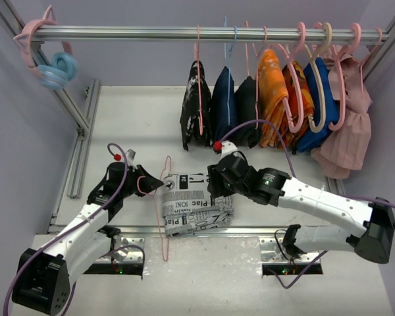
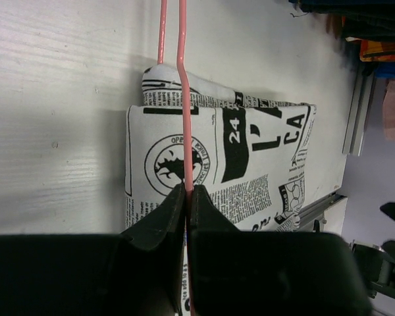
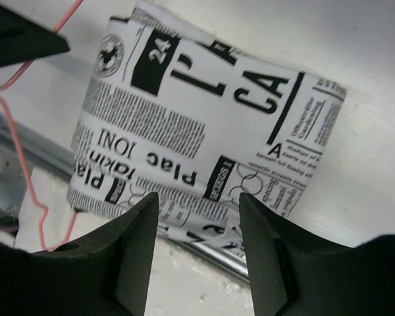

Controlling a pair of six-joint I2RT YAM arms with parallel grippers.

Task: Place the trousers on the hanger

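Observation:
The trousers (image 1: 196, 205), white with black newspaper print, lie folded near the table's front edge. They also show in the left wrist view (image 2: 250, 164) and the right wrist view (image 3: 204, 125). The thin pink hanger (image 1: 162, 220) lies at their left end, its hook toward my left arm. My left gripper (image 1: 157, 185) is shut on the hanger's wire (image 2: 182, 99), which runs over the cloth. A second wire goes out of sight at the fold. My right gripper (image 1: 215, 192) is open and empty just above the trousers' right part (image 3: 197, 204). The hanger wire (image 3: 21, 161) shows at the left.
A metal rail (image 1: 184, 33) across the back holds several hangers with dark, orange, blue and pink clothes (image 1: 276, 99). Pink and blue headphones (image 1: 52, 66) hang at its left end. A frame post (image 1: 79, 125) stands at the left. The table's metal front edge (image 1: 250, 230) lies under the trousers.

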